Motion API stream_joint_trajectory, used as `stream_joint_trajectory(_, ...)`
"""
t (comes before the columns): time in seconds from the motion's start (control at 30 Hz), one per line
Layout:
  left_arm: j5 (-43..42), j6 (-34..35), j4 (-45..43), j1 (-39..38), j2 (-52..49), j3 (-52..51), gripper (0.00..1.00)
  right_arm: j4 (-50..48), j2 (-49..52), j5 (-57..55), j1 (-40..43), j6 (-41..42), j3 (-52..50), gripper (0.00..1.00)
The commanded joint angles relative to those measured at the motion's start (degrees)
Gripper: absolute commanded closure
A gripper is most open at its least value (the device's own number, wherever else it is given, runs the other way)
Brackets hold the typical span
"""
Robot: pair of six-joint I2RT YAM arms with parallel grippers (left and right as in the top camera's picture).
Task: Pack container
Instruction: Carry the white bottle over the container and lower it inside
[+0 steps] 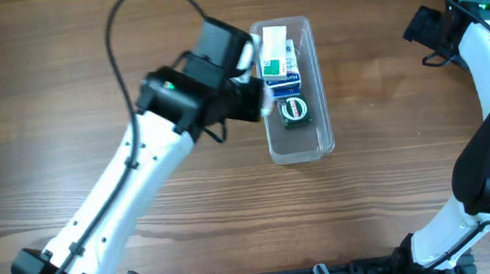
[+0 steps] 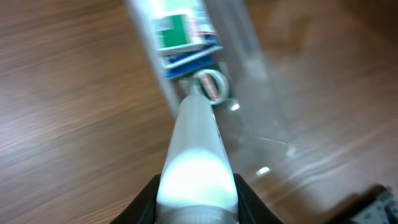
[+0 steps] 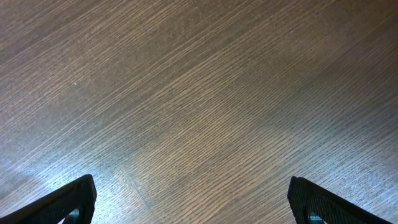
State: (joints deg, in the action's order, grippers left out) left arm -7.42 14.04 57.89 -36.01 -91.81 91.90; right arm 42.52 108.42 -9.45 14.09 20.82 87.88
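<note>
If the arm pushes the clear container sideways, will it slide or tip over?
Probably it slides: the container is low, long and sits flat on the wooden table. Its clear walls look thin, so they may flex.

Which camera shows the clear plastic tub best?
Overhead: nearly the whole tub shows, sharply. The left wrist view gives only a blurred part behind a white object. The right wrist view shows only table.

Open space in container [image 1: 304, 146], near end
</note>
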Motion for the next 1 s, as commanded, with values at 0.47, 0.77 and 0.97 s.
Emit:
stream_joint_trajectory(0.47, -0.04, 1.46, -7.78, -8.22, -17.51, 1.44, 0.73, -0.11, 0.13, 0.07, 0.24, 0.76, -0.22, 0.0)
stream_joint_trajectory(0.77, -0.48, 1.88, -9.49, -8.52, -22.82, 1.44, 0.73, -0.09, 0.13, 0.07, 0.24, 0.76, -0.22, 0.0)
stream_joint_trajectory(0.97, -0.5, 1.88, -9.09, -8.9, -22.97, 1.44, 0.69, -0.11, 0.13, 0.07, 0.24, 0.76, -0.22, 0.0)
